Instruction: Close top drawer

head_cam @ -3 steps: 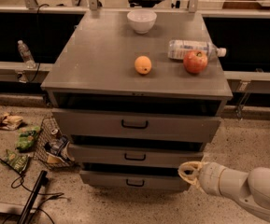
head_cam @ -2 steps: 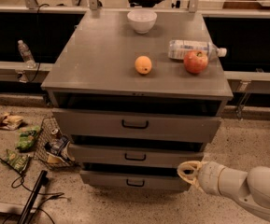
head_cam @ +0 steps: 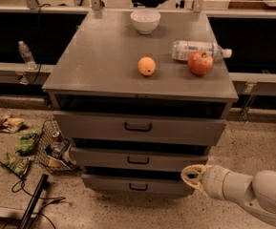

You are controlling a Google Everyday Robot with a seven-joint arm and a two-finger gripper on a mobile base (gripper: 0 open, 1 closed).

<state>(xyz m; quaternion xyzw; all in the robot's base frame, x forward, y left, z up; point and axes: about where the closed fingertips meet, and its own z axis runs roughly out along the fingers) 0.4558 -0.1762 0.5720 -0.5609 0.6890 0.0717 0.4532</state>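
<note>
**While the top drawer is standing open, the gripper is hovering low at the right**

Since the moment a second earlier, almost nothing is changing except that the gripper is opening. The gripper (head_cam: 191, 176) is staying in nearly the same spot, low on the right by the right end of the bottom drawer (head_cam: 109, 182), and every object is lying where it was. The gripper is apart, but whether it is touching the cabinet cannot be told. Behind it, the arm (head_cam: 252, 194) is showing as smooth, rounded white segments reaching in from the lower right corner.

The top drawer (head_cam: 185, 130) is sitting pulled out a little from the grey metal cabinet (head_cam: 104, 56), just under its flat top, with a dark gap above its tall, plain front. A small black loop handle (head_cam: 138, 127) is sitting at its centre. The middle drawer (head_cam: 94, 156) below it has a shorter front with a similar handle.

On the matte cabinet top, a round white bowl (head_cam: 145, 20) is standing at the back. An orange (head_cam: 146, 66) is resting near the middle, a red apple (head_cam: 200, 63) to its right, and a clear plastic bottle (head_cam: 197, 50) is lying on its side just behind the apple.

On the speckled floor (head_cam: 252, 142) to the left, crumpled snack bags (head_cam: 27, 142) and a wire basket (head_cam: 49, 149) are lying.
</note>
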